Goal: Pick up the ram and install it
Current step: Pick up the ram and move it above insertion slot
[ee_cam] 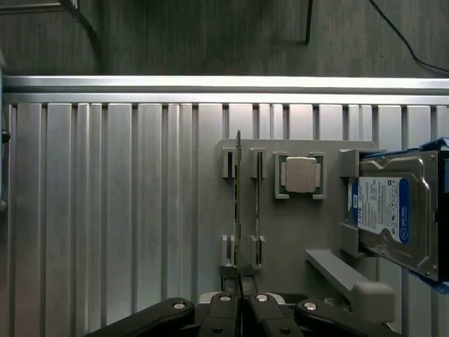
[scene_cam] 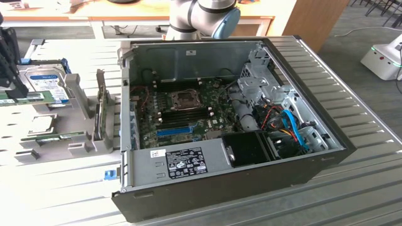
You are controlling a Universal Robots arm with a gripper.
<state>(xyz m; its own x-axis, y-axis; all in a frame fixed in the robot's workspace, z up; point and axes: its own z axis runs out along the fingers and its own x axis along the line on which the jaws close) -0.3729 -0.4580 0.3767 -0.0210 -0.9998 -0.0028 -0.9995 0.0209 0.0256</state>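
The ram [ee_cam: 238, 203] is a thin green stick, seen edge-on in the wrist view, and it runs up from my gripper [ee_cam: 240, 277]. My gripper's black fingers are shut on its near end. In the exterior view my gripper [scene_cam: 9, 87] is at the far left edge and holds the ram [scene_cam: 25, 99] level, a little above the grey parts holder [scene_cam: 82, 141]. A second green stick [scene_cam: 53, 137] lies in the holder's front slots. The open computer case [scene_cam: 251, 165] stands in the middle, its motherboard [scene_cam: 188, 113] facing up.
A hard drive [ee_cam: 393, 210] with a blue label and a CPU chip [ee_cam: 302, 174] sit on the same holder beside the ram. The case's raised walls, drive cage [scene_cam: 257, 84] and cables [scene_cam: 289, 127] surround the motherboard. The arm's base [scene_cam: 201, 19] stands behind the case.
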